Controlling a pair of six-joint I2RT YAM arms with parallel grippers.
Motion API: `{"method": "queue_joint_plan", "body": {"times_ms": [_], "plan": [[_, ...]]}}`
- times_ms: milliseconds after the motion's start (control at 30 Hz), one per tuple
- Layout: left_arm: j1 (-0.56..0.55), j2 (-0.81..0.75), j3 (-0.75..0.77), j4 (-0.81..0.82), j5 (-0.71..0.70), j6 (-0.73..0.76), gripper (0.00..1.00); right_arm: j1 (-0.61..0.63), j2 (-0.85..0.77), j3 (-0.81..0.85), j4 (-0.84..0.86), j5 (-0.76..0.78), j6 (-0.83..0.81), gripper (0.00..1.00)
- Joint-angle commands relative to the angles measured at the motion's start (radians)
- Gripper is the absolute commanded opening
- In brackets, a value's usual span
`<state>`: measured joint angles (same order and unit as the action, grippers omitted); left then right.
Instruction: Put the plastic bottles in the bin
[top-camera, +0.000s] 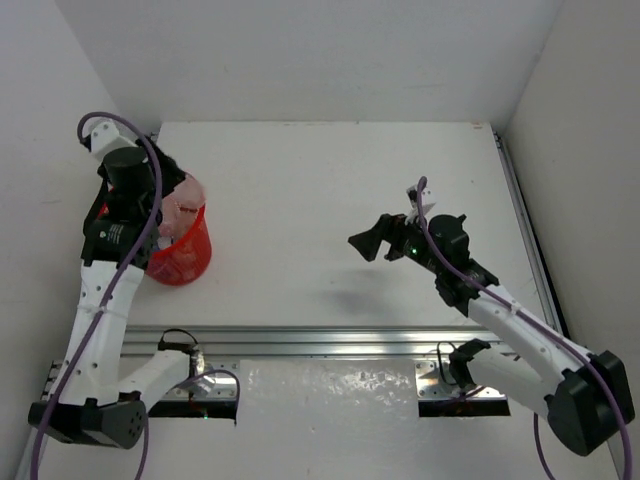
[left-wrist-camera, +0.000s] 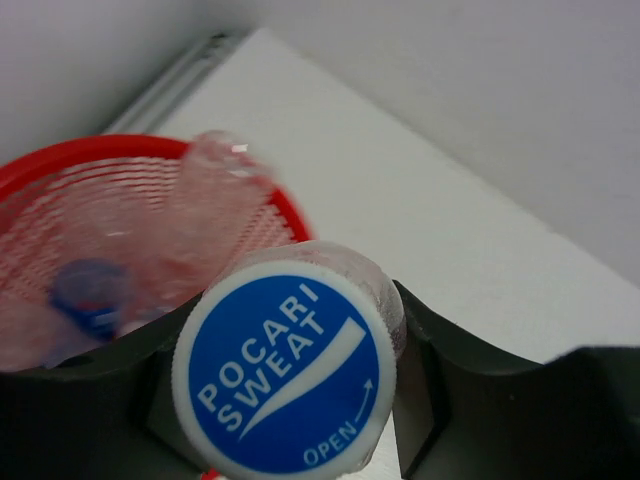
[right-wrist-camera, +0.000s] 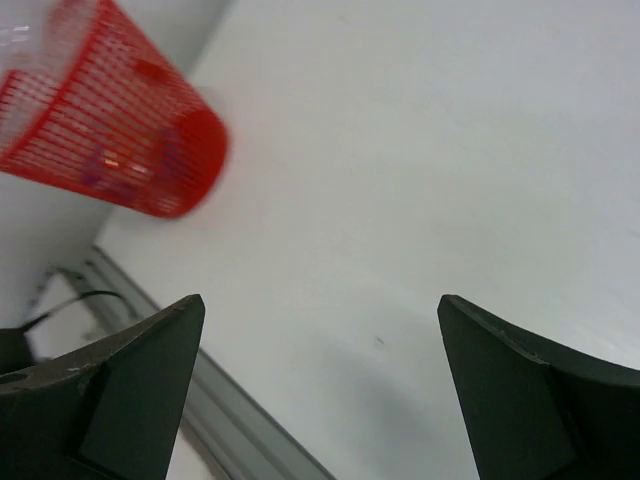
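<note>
The red mesh bin (top-camera: 185, 255) stands at the table's left edge; it also shows in the left wrist view (left-wrist-camera: 60, 160) and the right wrist view (right-wrist-camera: 110, 140). My left gripper (top-camera: 168, 212) (left-wrist-camera: 285, 375) is over the bin's rim, shut on a clear plastic bottle whose blue and white cap (left-wrist-camera: 285, 370) faces the camera. Other clear bottles lie inside the bin, one with a blue cap (left-wrist-camera: 90, 295), another leaning on the rim (left-wrist-camera: 215, 190). My right gripper (top-camera: 388, 238) (right-wrist-camera: 320, 310) is open and empty above the table's middle right.
A metal rail (top-camera: 330, 340) runs along the near side of the table. White walls close in the left, back and right sides. The left arm (top-camera: 105, 290) leans over the bin's near left side.
</note>
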<state>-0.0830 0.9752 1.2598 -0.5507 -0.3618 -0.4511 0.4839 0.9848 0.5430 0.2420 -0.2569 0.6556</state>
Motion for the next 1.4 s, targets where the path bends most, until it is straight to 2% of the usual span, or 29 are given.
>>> {"method": "queue_joint_plan", "body": {"times_ms": [0,33,133,333,433,467,533,633,700,733,833,867,1033,1233,1367], "plan": [[0.083,0.029,0.059,-0.169,-0.181,0.086,0.0,-0.002,-0.089,-0.035,-0.239,0.197,-0.106,0.99],[0.083,0.043,0.081,-0.187,-0.236,0.086,0.0,-0.004,-0.101,-0.06,-0.239,0.196,-0.105,0.99],[0.083,0.069,0.098,-0.195,-0.287,0.106,0.0,-0.004,-0.12,-0.084,-0.239,0.18,-0.099,0.99],[0.083,0.108,0.084,-0.235,-0.214,0.132,0.0,-0.004,-0.106,-0.091,-0.219,0.146,-0.096,0.99],[0.083,0.128,0.064,-0.245,-0.142,0.163,0.05,-0.004,-0.097,-0.098,-0.207,0.136,-0.091,0.99],[0.083,0.131,0.055,-0.242,-0.119,0.167,0.11,-0.002,-0.094,-0.098,-0.201,0.134,-0.091,0.99],[0.083,0.138,0.023,-0.23,-0.06,0.17,0.14,-0.004,-0.087,-0.101,-0.196,0.125,-0.085,0.99],[0.083,0.129,-0.01,-0.2,0.062,0.169,0.24,-0.002,-0.083,-0.103,-0.193,0.119,-0.083,0.99],[0.083,0.119,-0.028,-0.181,0.124,0.155,0.42,-0.004,-0.084,-0.104,-0.194,0.119,-0.083,0.99],[0.083,0.117,-0.033,-0.18,0.126,0.147,0.63,-0.004,-0.087,-0.106,-0.196,0.119,-0.083,0.99],[0.083,0.112,-0.037,-0.198,0.037,0.114,0.87,-0.002,-0.092,-0.101,-0.204,0.113,-0.085,0.99],[0.083,0.108,-0.034,-0.209,-0.013,0.106,0.99,-0.004,-0.095,-0.098,-0.207,0.114,-0.086,0.99],[0.111,0.08,0.009,-0.227,-0.143,0.085,1.0,-0.004,-0.095,-0.089,-0.21,0.091,-0.083,0.99],[0.111,0.027,0.136,-0.259,-0.319,0.063,1.0,-0.002,-0.084,-0.06,-0.239,0.093,-0.09,0.99],[0.111,0.011,0.164,-0.268,-0.298,0.089,1.0,-0.004,-0.077,-0.043,-0.271,0.09,-0.096,0.99]]}}
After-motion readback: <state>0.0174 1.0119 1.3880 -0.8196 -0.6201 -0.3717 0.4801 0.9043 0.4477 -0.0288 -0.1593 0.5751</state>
